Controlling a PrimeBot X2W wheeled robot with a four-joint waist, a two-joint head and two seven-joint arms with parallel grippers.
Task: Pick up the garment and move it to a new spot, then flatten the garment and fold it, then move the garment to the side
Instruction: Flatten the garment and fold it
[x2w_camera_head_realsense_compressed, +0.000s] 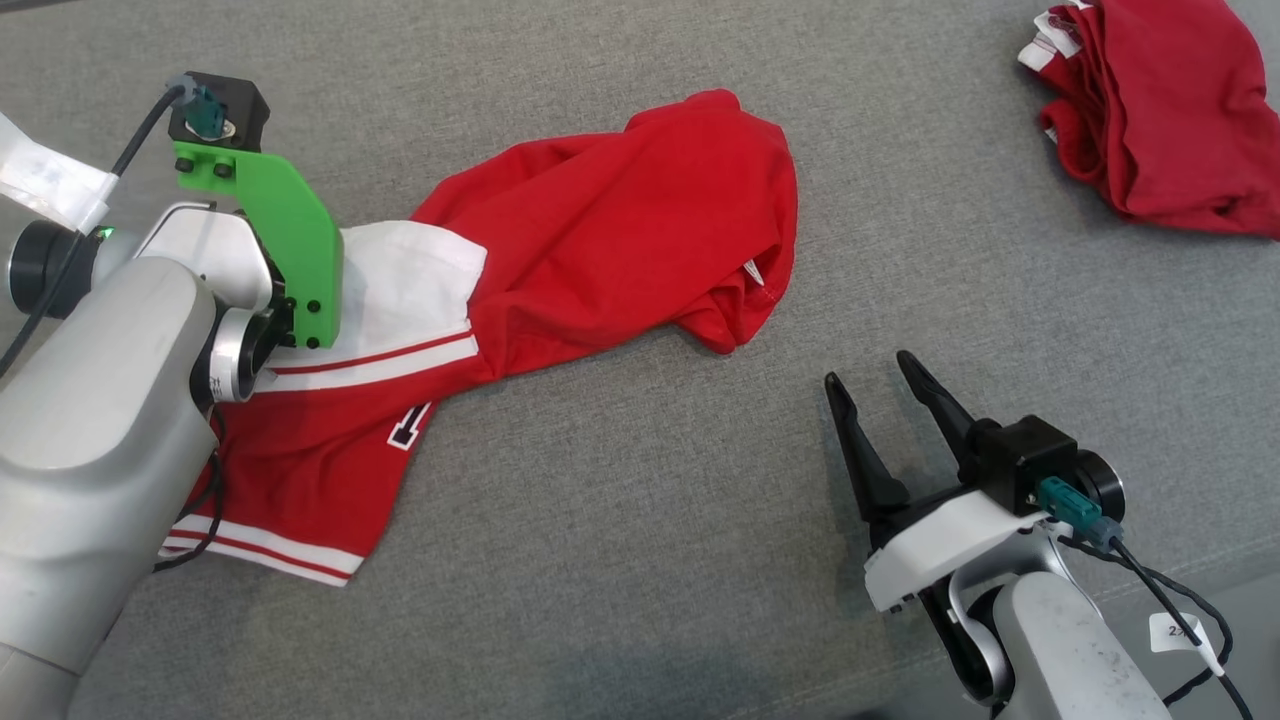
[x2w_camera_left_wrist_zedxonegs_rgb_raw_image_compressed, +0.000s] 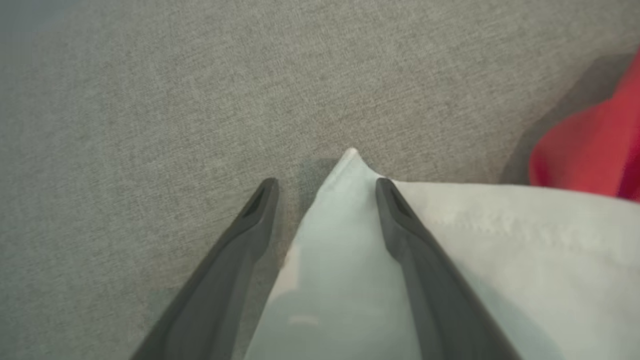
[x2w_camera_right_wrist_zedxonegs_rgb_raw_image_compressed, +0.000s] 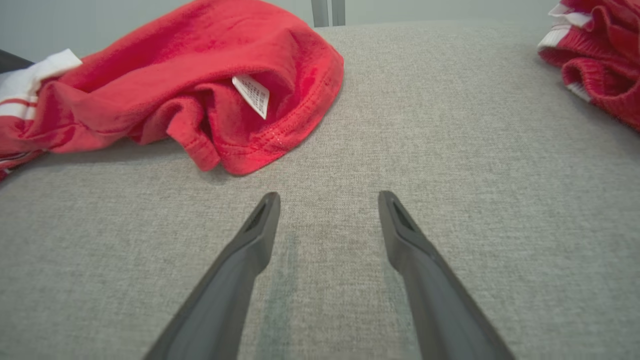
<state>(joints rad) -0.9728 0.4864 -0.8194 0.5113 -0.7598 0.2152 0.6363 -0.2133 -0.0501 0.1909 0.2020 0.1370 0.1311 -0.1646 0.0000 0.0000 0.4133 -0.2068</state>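
Soft, even light fell from overhead, leaving only faint shadows under the red garment (x2w_camera_head_realsense_compressed: 620, 220) and beneath the right gripper (x2w_camera_head_realsense_compressed: 868, 368). The head view was sharp. The left wrist view was blurred up close, its white fabric (x2w_camera_left_wrist_zedxonegs_rgb_raw_image_compressed: 500, 240) washed pale. The right wrist view was crisp, bowed at its edges.

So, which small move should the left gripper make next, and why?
Probably close the left gripper on the white corner of the red shirt. In the left wrist view that corner lies between its open fingers, not pinched, so the shirt cannot be lifted yet. The right gripper is open over the bare grey surface, apart from the shirt.
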